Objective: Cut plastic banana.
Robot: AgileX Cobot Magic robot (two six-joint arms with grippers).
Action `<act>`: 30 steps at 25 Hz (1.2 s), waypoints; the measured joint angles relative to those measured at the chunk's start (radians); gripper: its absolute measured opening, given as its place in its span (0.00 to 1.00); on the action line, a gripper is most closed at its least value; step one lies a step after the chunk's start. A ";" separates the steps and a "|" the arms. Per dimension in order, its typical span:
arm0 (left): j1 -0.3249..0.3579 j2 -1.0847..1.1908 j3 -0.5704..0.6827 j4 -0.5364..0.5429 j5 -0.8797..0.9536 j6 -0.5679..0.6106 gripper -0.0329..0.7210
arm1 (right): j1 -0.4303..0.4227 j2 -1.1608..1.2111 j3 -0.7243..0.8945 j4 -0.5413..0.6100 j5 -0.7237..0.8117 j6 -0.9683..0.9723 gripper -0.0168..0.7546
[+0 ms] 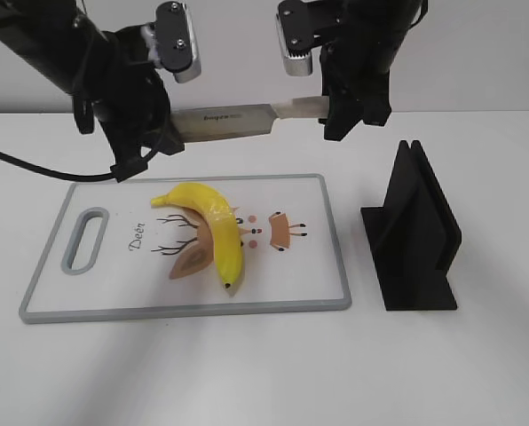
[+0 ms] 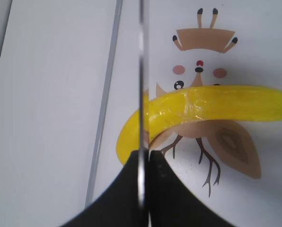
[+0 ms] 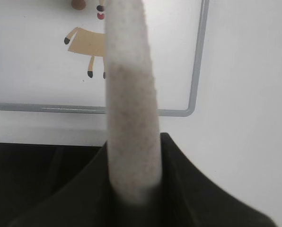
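A yellow plastic banana [image 1: 213,229] lies on the white cutting board [image 1: 114,275], curved over the printed deer picture. A knife [image 1: 225,122] hangs level above the board's far edge. My right gripper [image 1: 344,114] is shut on its pale handle [image 3: 130,104]. My left gripper [image 1: 149,140] is shut on the blade's tip end, and the blade's thin edge [image 2: 142,94] runs up the left wrist view above the banana's end [image 2: 136,137]. The banana is whole.
A black knife stand [image 1: 415,232] stands on the table right of the board. The board has a grey rim and a handle slot [image 1: 85,240] at its left end. The board's corner [image 3: 193,106] shows in the right wrist view.
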 joint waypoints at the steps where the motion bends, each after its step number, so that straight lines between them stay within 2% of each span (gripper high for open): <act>1: 0.000 -0.002 0.000 0.000 0.000 0.000 0.03 | 0.000 -0.001 0.000 0.002 0.000 0.000 0.26; 4: 0.000 -0.003 0.000 -0.002 0.000 0.000 0.05 | 0.000 -0.001 0.000 0.003 0.000 0.000 0.26; 6: 0.000 -0.003 0.000 -0.018 0.000 0.000 0.14 | 0.000 -0.001 0.000 0.003 0.000 0.001 0.26; 8: -0.001 -0.003 0.000 -0.038 0.003 0.001 0.32 | 0.000 -0.001 0.000 0.003 0.000 0.006 0.25; 12: -0.002 -0.007 0.000 -0.059 0.011 0.004 0.81 | 0.000 -0.001 -0.001 0.006 -0.005 0.021 0.24; 13: -0.003 -0.015 0.001 -0.061 0.012 0.004 0.87 | 0.000 -0.001 -0.001 0.008 -0.009 0.026 0.24; 15: -0.005 -0.034 0.001 -0.066 0.005 -0.007 0.91 | 0.000 -0.001 -0.001 0.008 -0.012 0.033 0.24; 21: 0.000 -0.133 0.001 -0.069 -0.069 -0.107 0.92 | 0.000 -0.002 -0.002 -0.006 -0.016 0.044 0.24; 24: 0.025 -0.191 0.001 -0.057 -0.078 -0.261 0.92 | 0.000 -0.016 -0.002 -0.001 -0.016 0.099 0.24; 30: 0.129 -0.285 0.001 0.058 -0.068 -0.581 0.86 | 0.000 -0.091 -0.002 0.012 -0.016 0.423 0.24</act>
